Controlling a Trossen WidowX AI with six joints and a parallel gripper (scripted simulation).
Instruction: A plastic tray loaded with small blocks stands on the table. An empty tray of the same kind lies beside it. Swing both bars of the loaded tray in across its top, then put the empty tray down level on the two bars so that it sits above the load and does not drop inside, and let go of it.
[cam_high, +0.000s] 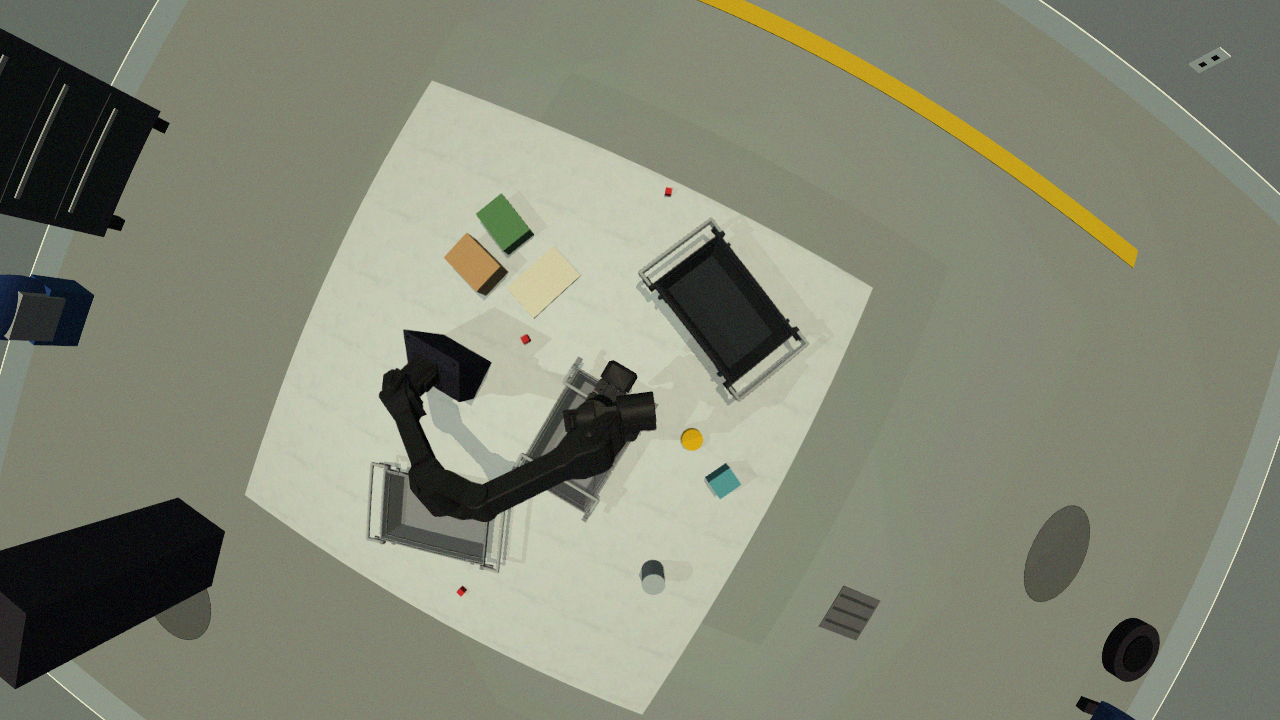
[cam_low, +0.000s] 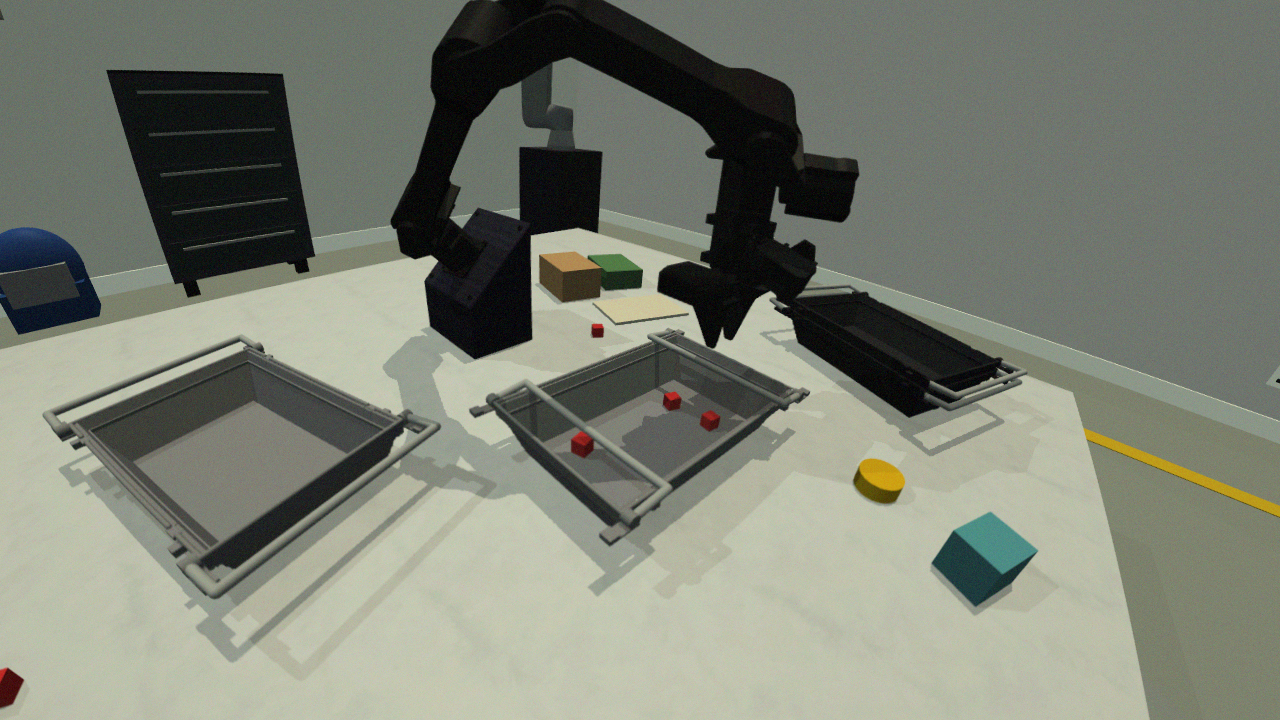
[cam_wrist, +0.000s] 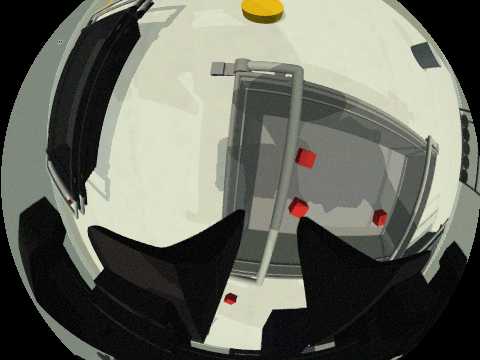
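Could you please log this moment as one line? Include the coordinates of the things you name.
gripper (cam_low: 721, 342) (cam_wrist: 272, 220): open, nothing held | loaded tray (cam_low: 617, 526) (cam_wrist: 233, 150): both bars swung in, three red blocks inside | empty gray tray (cam_high: 438, 548) (cam_low: 250, 447): not stacked
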